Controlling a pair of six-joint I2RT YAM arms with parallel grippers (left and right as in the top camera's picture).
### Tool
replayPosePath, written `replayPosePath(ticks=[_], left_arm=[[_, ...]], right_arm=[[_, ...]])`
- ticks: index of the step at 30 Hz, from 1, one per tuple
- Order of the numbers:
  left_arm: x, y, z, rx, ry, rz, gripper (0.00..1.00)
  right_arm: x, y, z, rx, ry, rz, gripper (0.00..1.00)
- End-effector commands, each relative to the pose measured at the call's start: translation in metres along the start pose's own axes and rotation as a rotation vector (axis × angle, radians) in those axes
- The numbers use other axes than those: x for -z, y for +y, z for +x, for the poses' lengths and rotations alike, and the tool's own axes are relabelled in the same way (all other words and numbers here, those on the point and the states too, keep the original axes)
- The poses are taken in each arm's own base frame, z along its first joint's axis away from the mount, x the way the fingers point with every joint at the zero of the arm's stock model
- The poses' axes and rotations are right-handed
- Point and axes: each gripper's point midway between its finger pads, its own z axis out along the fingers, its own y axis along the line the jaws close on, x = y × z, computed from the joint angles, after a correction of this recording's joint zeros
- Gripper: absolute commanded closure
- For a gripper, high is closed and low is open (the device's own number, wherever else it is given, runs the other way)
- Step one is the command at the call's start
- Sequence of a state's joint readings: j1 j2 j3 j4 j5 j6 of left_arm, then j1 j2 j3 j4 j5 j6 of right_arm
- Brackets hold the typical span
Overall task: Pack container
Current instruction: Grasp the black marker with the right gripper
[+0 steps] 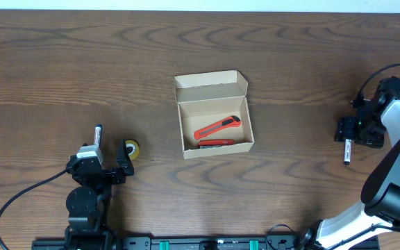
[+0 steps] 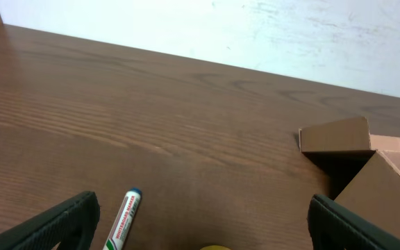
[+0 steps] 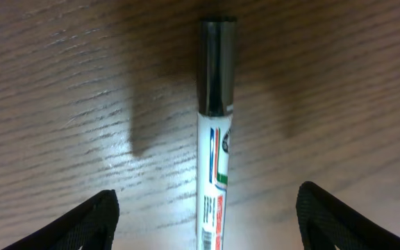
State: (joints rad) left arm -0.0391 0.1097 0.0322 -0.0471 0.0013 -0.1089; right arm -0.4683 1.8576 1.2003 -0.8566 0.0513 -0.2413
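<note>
The right gripper has its fingers spread wide, one on each side of a black-capped marker that lies flat on the wooden table. Neither finger touches the marker. Its white printed barrel runs lengthwise down the gap between them, with the cap at the far end from the wrist. Seen from overhead, this arm works near the table's right edge, well apart from the box. The left gripper is also opened wide and grips nothing, its fingers high over the table near the front left. A blue-capped marker lies on the table below and beyond them, closer to the left finger and touching neither. A small yellow roll sits below the other finger. The container, a tan cardboard box, stands in the middle of the table between the two arms, with its flap lid folded open toward the far side. Inside it a red utility knife lies at a slant. Nearer the front wall, a slim red item lies along that wall; what it is cannot be told.
</note>
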Motion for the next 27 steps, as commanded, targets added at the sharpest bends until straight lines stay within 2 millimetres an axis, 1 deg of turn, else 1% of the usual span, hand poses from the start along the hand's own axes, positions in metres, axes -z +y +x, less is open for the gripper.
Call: replayPosePath(ticks=[1, 6, 12, 17, 20, 24, 27], left_arm=[[-0.002, 0.002, 0.021, 0.010, 0.058, -0.002, 0.05], [-0.002, 0.002, 0.021, 0.010, 0.058, -0.002, 0.05], [-0.002, 0.002, 0.020, 0.010, 0.058, -0.002, 0.05], [-0.002, 0.003, 0.021, 0.010, 0.058, -0.002, 0.05], [-0.002, 0.003, 0.021, 0.010, 0.058, -0.002, 0.05], [-0.002, 0.002, 0.021, 0.010, 0.058, -0.002, 0.05], [-0.002, 0.002, 0.021, 0.010, 0.058, -0.002, 0.05]], right_arm=[[-0.004, -0.001, -0.001, -0.023, -0.003, -0.014, 0.25], [-0.004, -0.003, -0.007, -0.025, -0.029, -0.007, 0.15], [-0.005, -0.003, -0.009, -0.025, -0.038, -0.005, 0.12], [-0.006, -0.004, -0.011, -0.025, -0.043, -0.004, 0.11], [-0.011, -0.003, -0.010, -0.025, -0.032, -0.008, 0.11], [-0.021, -0.001, -0.006, -0.024, -0.001, -0.020, 0.10], [-0.029, 0.002, -0.002, -0.023, 0.023, -0.036, 0.07]])
